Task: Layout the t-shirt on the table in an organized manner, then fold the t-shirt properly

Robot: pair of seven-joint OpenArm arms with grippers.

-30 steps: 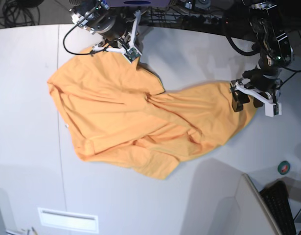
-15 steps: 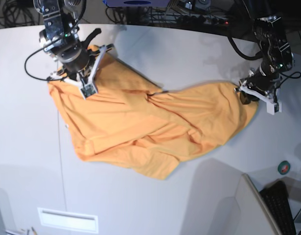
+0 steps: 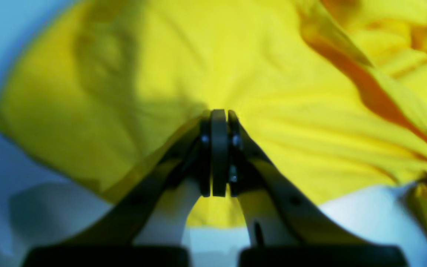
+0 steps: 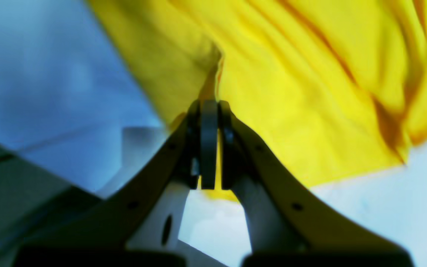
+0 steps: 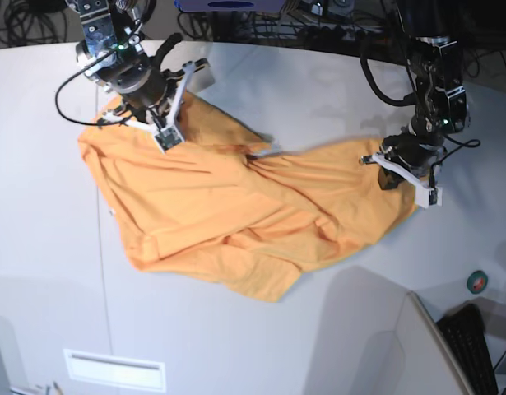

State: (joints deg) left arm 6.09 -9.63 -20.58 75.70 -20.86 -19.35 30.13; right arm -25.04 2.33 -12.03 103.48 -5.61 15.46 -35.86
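The orange-yellow t-shirt (image 5: pixel 236 214) lies crumpled and spread across the white-grey table (image 5: pixel 261 346). My right gripper (image 5: pixel 146 119) is at the shirt's far left corner, shut on a fold of the cloth. In the right wrist view the gripper (image 4: pixel 209 102) pinches the shirt (image 4: pixel 310 92) at its edge. My left gripper (image 5: pixel 391 176) is at the shirt's right end, shut on the cloth. In the left wrist view the gripper (image 3: pixel 219 113) is closed, and wrinkles in the shirt (image 3: pixel 161 55) radiate from it. The neck tag is out of sight.
A thin dark seam (image 5: pixel 99 247) runs down the table at the left. A green tape roll (image 5: pixel 477 281) and a black keyboard (image 5: pixel 475 346) sit at the right front. A raised grey panel (image 5: pixel 376 337) stands at the front right. Cables (image 5: pixel 318 25) lie along the back edge.
My right gripper swung from the back middle to the shirt's far left corner, then a little right, dragging that edge. My left gripper came down and closed on the shirt's right end.
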